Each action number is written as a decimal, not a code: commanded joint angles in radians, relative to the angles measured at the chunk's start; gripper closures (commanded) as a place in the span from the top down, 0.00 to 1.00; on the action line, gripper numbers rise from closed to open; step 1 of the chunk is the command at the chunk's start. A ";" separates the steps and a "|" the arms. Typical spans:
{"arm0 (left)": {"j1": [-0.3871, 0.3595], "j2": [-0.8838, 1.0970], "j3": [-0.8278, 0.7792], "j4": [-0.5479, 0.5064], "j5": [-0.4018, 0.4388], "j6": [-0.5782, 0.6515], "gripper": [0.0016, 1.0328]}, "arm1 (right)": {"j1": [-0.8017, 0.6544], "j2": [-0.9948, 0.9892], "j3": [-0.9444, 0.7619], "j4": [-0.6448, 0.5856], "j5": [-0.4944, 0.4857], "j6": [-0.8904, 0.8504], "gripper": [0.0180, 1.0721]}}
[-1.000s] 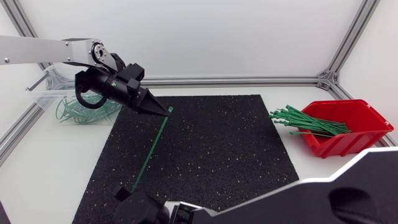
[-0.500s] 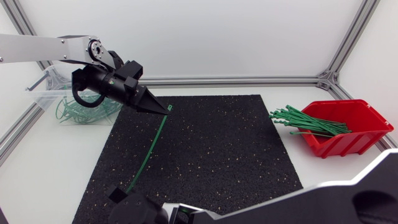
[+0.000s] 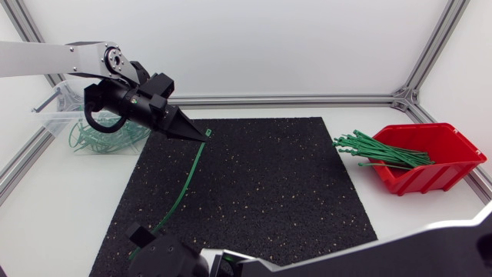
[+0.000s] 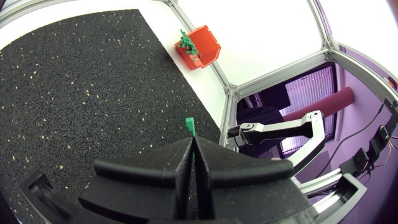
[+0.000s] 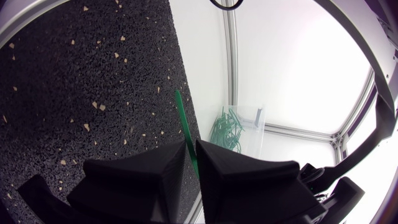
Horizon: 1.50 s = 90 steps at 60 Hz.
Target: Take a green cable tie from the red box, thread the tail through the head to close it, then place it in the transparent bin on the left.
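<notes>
A green cable tie (image 3: 187,183) spans the black mat (image 3: 269,192) in a bowed line. My left gripper (image 3: 201,135) is shut on its head end, which pokes out past the fingertips (image 4: 189,126). At the mat's front edge my right gripper (image 3: 142,240) is shut on the tail, seen as a green strip (image 5: 185,127) running out between the fingers. The red box (image 3: 442,165) at the right holds several loose green ties (image 3: 380,150). The transparent bin (image 3: 54,120) at the far left holds looped ties (image 3: 96,138).
Aluminium frame rails (image 3: 307,99) run along the back and sides of the table. My right arm's white link (image 3: 430,250) covers the front right corner. The red box (image 4: 202,46) shows far ahead of the left gripper, the bin (image 5: 236,130) ahead of the right one.
My right gripper has risen a little with the tail, so the tie bows more. My left gripper has shifted slightly back and left with the head end.
</notes>
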 commanded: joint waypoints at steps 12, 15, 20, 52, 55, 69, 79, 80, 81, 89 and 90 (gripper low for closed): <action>0.002 -0.022 -0.034 -0.018 0.011 0.038 0.03 | 0.010 -0.015 0.022 0.013 0.006 0.029 0.10; 0.002 -0.022 -0.034 -0.018 0.011 0.039 0.03 | 0.010 -0.017 0.025 0.013 0.003 0.029 0.09; 0.002 -0.022 -0.035 -0.018 0.011 0.039 0.03 | 0.010 -0.018 0.028 0.013 0.003 0.029 0.08; 0.009 -0.095 -0.075 -0.015 0.032 0.074 0.03 | -0.058 -0.153 0.187 -0.458 -0.190 0.431 0.05; 0.012 -0.108 -0.081 -0.013 0.035 0.074 0.03 | -0.082 -0.156 0.207 -0.519 -0.241 0.496 0.05; 0.042 -0.128 -0.097 -0.009 0.060 0.076 0.03 | -0.188 -0.144 0.243 -0.651 -0.405 0.661 0.05; 0.068 -0.138 -0.109 -0.001 0.081 0.074 0.03 | -0.278 -0.142 0.282 -0.752 -0.555 0.790 0.05; 0.071 -0.138 -0.111 -0.001 0.086 0.076 0.03 | -0.291 -0.142 0.289 -0.763 -0.581 0.808 0.05; 0.074 -0.139 -0.112 -0.001 0.089 0.074 0.03 | -0.301 -0.142 0.293 -0.774 -0.601 0.830 0.05; 0.080 -0.141 -0.126 0.010 0.109 0.074 0.03 | -0.366 -0.142 0.345 -0.898 -0.765 0.933 0.05; 0.080 -0.142 -0.127 0.011 0.112 0.074 0.03 | -0.374 -0.144 0.353 -0.912 -0.782 0.945 0.05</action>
